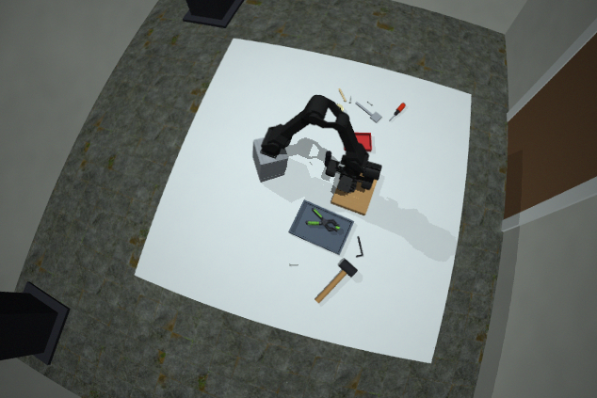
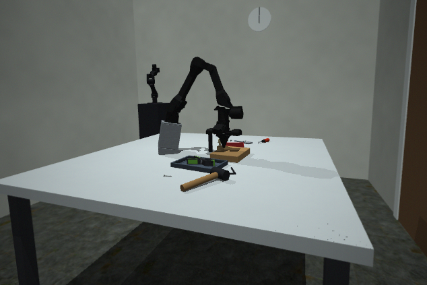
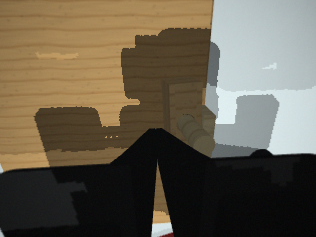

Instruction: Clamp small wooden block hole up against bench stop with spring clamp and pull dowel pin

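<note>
The black gripper (image 3: 158, 164), fingers pressed together and empty, nudges the small wooden block (image 3: 182, 101); next, fetch the green-handled spring clamp (image 1: 324, 223).

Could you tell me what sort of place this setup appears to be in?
Probably a plain workshop room: a white table carries a hammer, a red-handled screwdriver and a wooden board, with the arm's shut gripper over it.

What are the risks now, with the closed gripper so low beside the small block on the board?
1. The gripper is shut and holds nothing; its tips sit right beside the block, so a push may tip it off the board's edge.
2. The spring clamp lies in the tray, so nothing appears to hold the block.
3. The dowel pin looks tilted, so the block may not lie flat.
</note>
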Controlling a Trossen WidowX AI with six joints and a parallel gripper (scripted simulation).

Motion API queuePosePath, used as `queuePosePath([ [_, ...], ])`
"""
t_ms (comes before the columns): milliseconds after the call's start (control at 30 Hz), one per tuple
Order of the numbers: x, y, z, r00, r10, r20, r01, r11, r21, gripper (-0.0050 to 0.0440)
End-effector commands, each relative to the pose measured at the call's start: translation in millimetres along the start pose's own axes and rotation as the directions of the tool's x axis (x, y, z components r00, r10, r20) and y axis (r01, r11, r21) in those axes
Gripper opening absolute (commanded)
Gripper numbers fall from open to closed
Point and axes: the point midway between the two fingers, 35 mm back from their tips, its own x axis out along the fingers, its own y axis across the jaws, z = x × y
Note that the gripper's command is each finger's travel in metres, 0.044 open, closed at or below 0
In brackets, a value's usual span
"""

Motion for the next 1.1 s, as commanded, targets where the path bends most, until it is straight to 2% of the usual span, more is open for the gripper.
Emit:
queuePosePath([
  [0,2.6,12.4,0.2,1.000,-0.003,-0.001,0.003,1.000,0.001,0.0000],
  [467,-2.3,9.7,-0.2,1.000,0.009,0.000,-0.009,1.000,0.000,0.0000],
  [1067,-45.4,11.3,-0.2,1.000,0.000,-0.001,0.000,1.000,0.001,0.0000],
])
